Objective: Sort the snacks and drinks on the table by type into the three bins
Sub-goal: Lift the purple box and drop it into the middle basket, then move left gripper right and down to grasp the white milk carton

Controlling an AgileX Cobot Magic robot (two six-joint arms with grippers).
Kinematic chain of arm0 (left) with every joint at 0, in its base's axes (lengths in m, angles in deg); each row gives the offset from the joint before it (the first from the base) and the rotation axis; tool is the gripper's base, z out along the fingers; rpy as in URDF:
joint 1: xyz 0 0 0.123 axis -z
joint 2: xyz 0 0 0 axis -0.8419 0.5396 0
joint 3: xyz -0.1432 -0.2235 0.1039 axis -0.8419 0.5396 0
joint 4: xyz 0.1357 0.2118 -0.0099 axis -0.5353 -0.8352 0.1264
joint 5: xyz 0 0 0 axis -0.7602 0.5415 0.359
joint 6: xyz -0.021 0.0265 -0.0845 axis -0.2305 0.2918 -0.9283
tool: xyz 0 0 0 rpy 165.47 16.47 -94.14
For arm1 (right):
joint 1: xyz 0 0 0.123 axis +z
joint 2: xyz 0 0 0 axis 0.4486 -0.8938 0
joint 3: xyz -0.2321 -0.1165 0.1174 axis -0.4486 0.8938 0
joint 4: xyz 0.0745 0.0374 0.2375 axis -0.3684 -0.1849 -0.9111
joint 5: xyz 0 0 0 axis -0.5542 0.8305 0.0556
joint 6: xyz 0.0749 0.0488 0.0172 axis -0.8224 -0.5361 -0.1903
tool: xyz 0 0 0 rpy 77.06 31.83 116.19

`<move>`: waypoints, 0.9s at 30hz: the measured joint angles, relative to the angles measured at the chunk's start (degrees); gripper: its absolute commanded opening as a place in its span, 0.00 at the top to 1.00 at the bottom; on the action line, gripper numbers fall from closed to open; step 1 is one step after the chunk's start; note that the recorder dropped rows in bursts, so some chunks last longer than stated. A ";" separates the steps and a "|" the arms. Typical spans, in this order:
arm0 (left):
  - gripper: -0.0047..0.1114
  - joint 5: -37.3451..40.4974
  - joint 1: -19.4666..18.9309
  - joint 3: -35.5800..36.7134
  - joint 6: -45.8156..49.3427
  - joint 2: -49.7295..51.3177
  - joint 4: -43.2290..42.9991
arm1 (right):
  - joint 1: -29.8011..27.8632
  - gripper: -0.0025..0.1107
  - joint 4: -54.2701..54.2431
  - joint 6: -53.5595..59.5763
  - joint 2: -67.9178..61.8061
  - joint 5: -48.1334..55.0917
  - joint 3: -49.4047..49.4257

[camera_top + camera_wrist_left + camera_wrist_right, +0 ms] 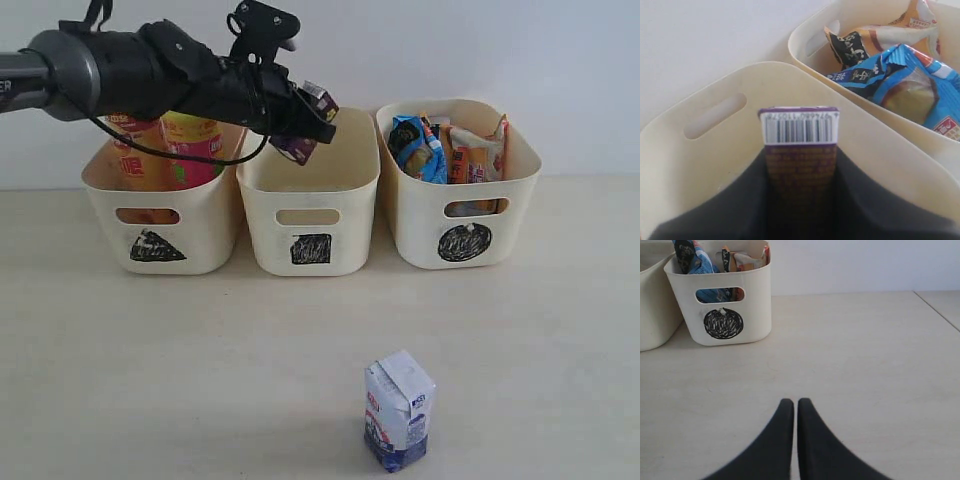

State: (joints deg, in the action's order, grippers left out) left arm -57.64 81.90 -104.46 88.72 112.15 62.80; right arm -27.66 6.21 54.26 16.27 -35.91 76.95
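A plain white wall (480, 50) stands behind the left pincer (312, 125). Below it spreads a pale beige tabletop (200, 380), evenly and softly lit. Ahead of the right pincer (795, 407), off to one side, a thin seam (937, 310) crosses the surface.

the three bins (265, 230) are cream with black scribbled labels. the rectangular carton (800, 150) is dark purple with a white barcode strip. the gable-topped carton (399, 410) is white and blue; one crinkly bag (920, 80) is blue.
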 measured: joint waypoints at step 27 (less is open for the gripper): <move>0.57 5.13 0.00 -1.08 0.00 -0.82 -2.14 | 0.00 0.98 0.00 0.00 0.00 0.00 0.00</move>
State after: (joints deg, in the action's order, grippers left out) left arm -52.51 81.90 -105.54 88.72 111.33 60.66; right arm -27.66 6.21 54.26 16.27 -35.91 76.95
